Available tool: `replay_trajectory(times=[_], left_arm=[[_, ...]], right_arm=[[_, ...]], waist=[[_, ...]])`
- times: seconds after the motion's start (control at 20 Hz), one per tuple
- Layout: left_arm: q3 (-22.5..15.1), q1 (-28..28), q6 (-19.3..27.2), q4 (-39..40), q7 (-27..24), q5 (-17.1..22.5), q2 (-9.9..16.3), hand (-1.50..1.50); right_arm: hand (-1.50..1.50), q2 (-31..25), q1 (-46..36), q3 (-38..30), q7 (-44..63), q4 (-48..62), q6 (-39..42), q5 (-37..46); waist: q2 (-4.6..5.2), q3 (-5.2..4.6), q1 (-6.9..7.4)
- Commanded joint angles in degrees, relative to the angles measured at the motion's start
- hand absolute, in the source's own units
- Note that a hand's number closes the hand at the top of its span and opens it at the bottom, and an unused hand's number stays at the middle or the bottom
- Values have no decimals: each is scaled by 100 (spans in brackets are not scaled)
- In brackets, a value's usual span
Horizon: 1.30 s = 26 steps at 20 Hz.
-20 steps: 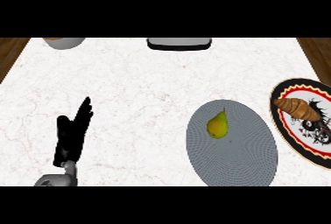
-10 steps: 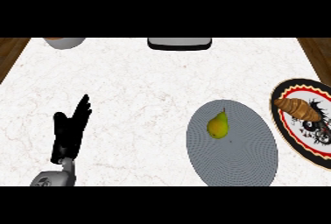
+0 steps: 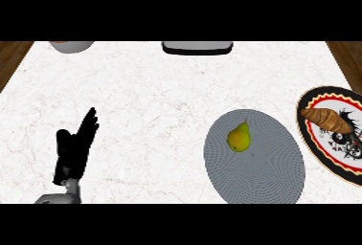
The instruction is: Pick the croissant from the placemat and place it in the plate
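The croissant (image 3: pixel 326 119) lies on the patterned placemat (image 3: pixel 320 143) at the worktop's right edge; only the left hand (image 3: pixel 74 150) shows, open and empty (near-left corner); grasp across its middle, then carry to the grey plate (image 3: pixel 263 167) beside the pear (image 3: pixel 239 137).

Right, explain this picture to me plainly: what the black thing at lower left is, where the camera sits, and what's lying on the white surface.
The camera looks steeply down from a humanoid robot's head onto a white marbled counter. The black shape is the robot's left hand, open with straight fingers, holding nothing; its right hand is not visible. A grey oval plate carries a yellow-green pear. At the right edge, a patterned placemat has a croissant lying on it. Two objects are cut off at the far edge: a pale bowl-like thing and a dark-rimmed item.
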Motion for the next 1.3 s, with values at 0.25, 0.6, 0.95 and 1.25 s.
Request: replay_trajectory(times=[0.25,0.6,0.95,1.25], left_arm=[[-58,156,-43,-127,7,-76,-45,0],[-63,17,-13,-140,75,-118,-74,0],[83,-363,52,83,164,-107,-72,0],[265,-136,-200,281,-208,88,71,0]], right_arm=[[-150,-19,73,89,-211,418,-548,15],[-150,-383,366,-20,-566,726,-406,-44],[-150,-708,420,-192,-452,818,-285,-261],[-150,-752,667,-338,-607,871,-443,-415]], waist=[[9,4,24],[28,17,52],[37,23,44],[33,21,37]])
